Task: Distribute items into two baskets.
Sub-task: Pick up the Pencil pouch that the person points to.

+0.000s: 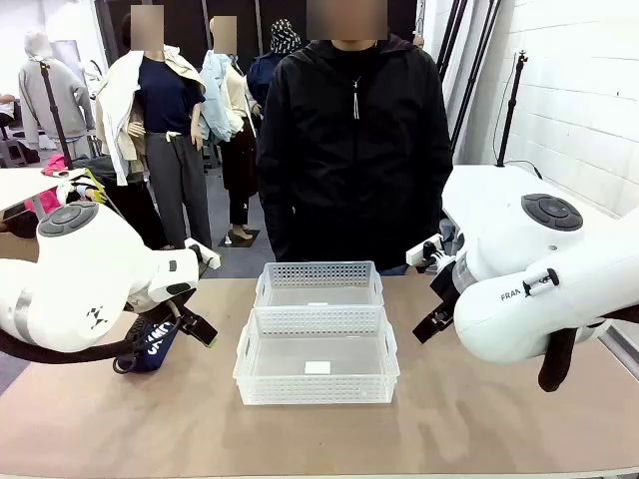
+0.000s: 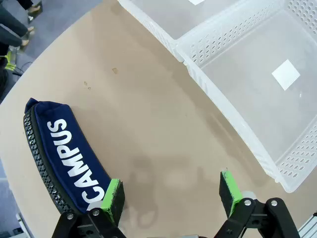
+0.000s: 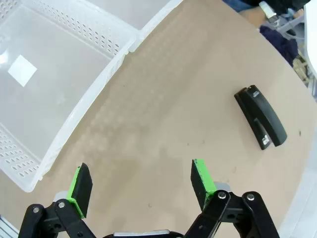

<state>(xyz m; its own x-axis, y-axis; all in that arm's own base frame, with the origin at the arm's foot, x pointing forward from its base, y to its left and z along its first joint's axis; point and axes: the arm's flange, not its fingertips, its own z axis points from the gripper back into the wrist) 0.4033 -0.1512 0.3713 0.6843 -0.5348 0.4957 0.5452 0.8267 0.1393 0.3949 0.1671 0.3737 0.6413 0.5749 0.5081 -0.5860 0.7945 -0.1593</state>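
The pouch [image 2: 64,153] lies flat on the table [image 2: 148,124] to the left of the baskets, close to the table's edge. The stapler [image 3: 260,116] lies flat on the right side, also near the edge. The near basket [image 1: 316,391] and the far basket [image 1: 319,269] stand touching end to end in the middle, and neither holds an item.

My left gripper [image 2: 171,191] hangs over the table with its jaws spread wide. The gap between them frames bare tabletop, not the pouch. One pad [image 2: 113,194] sits at the pouch's end, and I cannot tell whether it touches the fabric.

My right gripper [image 3: 141,183] is spread wide too and holds nothing. The stapler is well off to one side of its gap, and the near basket's corner is off to the other.

- **Left side:** if I close here I get air, or at best a pinch of the pouch's corner. The pouch is soft, so a corner hold would probably let it sag and slide out on the way up. If I come down without shifting over, that pad could shove the pouch toward the edge and off.
- **Right side:** the stapler is narrow, hard and smooth. A grip off its middle would likely let it swivel or tip. A sideways nudge could send it off the table.
- **Baskets:** they look light — clipping a rim on the way in could skid one, and the other with it.
- **Drop:** if both items land in one basket, the job fails.
- **Person:** the person [image 1: 349,150] stands just behind the far basket, so a long reach needs care.
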